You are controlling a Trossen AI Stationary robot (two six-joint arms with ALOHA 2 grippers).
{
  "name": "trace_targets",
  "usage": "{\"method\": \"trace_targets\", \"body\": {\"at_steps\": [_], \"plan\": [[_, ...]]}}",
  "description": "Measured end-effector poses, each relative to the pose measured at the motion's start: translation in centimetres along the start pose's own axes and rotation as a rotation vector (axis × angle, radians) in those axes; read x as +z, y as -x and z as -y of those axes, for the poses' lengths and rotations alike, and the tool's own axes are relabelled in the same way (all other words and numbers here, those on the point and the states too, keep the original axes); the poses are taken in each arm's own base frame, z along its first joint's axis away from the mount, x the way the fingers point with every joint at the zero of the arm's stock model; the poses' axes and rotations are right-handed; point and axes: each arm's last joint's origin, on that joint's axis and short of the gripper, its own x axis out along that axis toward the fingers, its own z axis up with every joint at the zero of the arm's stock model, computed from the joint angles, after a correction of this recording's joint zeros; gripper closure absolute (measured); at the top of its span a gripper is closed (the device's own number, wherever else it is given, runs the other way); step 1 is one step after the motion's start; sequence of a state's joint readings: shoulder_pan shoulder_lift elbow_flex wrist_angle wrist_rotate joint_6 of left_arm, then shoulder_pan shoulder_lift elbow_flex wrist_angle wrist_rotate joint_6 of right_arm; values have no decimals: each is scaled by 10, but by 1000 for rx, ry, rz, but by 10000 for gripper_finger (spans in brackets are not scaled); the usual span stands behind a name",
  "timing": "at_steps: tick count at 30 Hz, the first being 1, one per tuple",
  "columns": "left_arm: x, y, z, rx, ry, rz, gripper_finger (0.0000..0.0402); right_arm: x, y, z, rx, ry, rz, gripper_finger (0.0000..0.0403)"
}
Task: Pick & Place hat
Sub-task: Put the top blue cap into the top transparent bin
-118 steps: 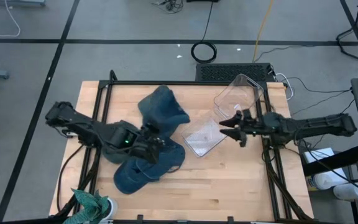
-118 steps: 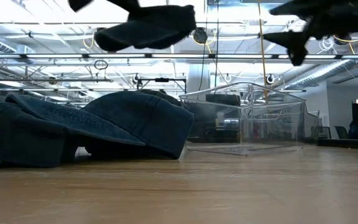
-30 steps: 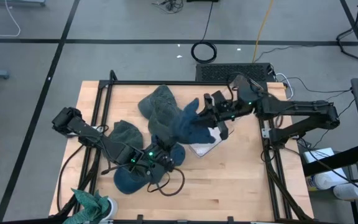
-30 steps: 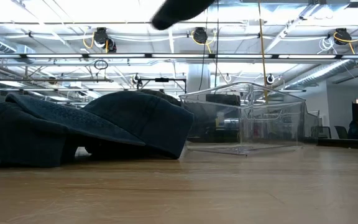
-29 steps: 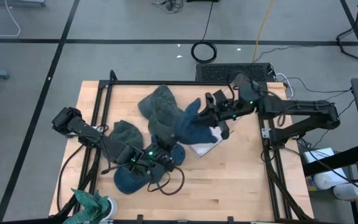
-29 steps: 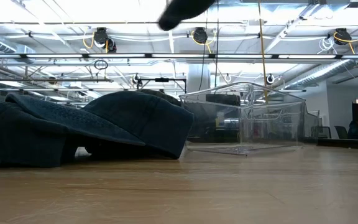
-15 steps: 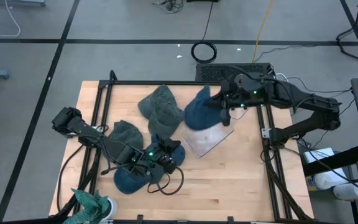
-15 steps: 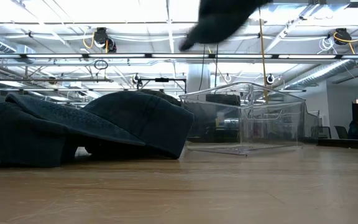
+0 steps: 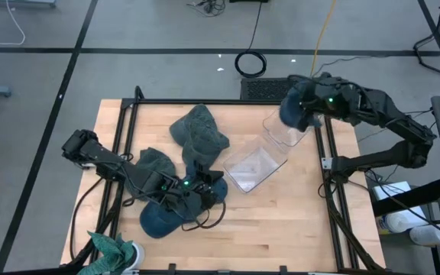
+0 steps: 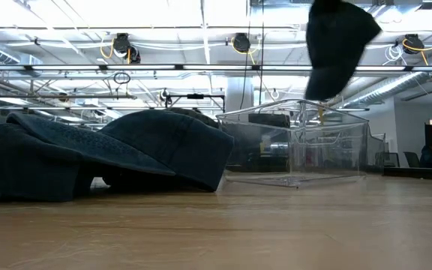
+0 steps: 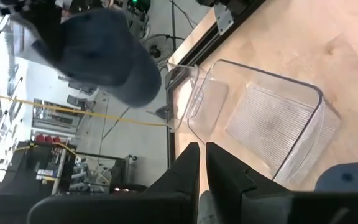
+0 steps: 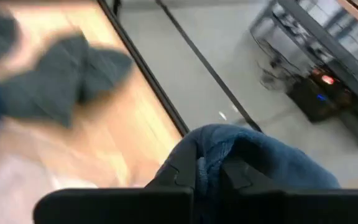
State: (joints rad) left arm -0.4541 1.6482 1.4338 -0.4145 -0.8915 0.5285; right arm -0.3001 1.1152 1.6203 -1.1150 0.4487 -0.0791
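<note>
1. Over the bench's far right corner, the right claw [image 9: 305, 114] hangs in the air, clamped on a blue hat [image 9: 292, 112].
2. That hat dangles clear of the bench, above the farther of two clear bins [image 9: 270, 149]; in the low view the hat [image 10: 337, 46] hangs above the bin [image 10: 295, 146] without touching it.
3. From the right wrist view, blue cloth [image 12: 253, 158] bunches around the claw's closed fingers [image 12: 184, 167].
4. The nearer bin sits just right of the bench's middle, its open mouth facing up; its inside looks bare.
5. Towards the near left of the bench, the left claw [image 9: 203, 186] is over the other hats, its fingers drawn almost together; nothing shows between them in the left wrist view [image 11: 197, 163].
6. A grey-green hat [image 9: 198, 130] lies near the middle of the far edge, close beside the nearer bin.
7. A second grey-green hat [image 9: 153, 162] lies left of the middle, just beside the left arm.
8. A dark blue hat [image 9: 163, 218] lies near the near edge, under and beside the left claw; whether they touch cannot be told.
9. At the near left corner sits a green-leaved plant in a white pot.
</note>
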Motion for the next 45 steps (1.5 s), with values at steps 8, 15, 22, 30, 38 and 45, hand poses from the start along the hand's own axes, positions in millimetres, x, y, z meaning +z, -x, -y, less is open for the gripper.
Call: {"method": "trace_targets", "body": {"at_steps": [8,15,22,30,38,45], "plan": [[-3,-6,-5,10,9,-18,364,-16,-23,0,-76,91,-135,396],[-4,-8,-6,12,14,-22,364,-36,-67,-13,-121,300,-191,396],[-4,-8,-6,12,13,-23,364,-49,-94,-26,-116,435,-162,396],[-4,-8,-6,12,23,-22,364,-65,-106,-34,-76,423,-206,396],[-4,-8,-6,12,24,-22,364,-82,-122,-42,-35,439,-210,395],[-4,-8,-6,12,23,-23,364,-99,-133,-44,-154,467,-281,386]]}}
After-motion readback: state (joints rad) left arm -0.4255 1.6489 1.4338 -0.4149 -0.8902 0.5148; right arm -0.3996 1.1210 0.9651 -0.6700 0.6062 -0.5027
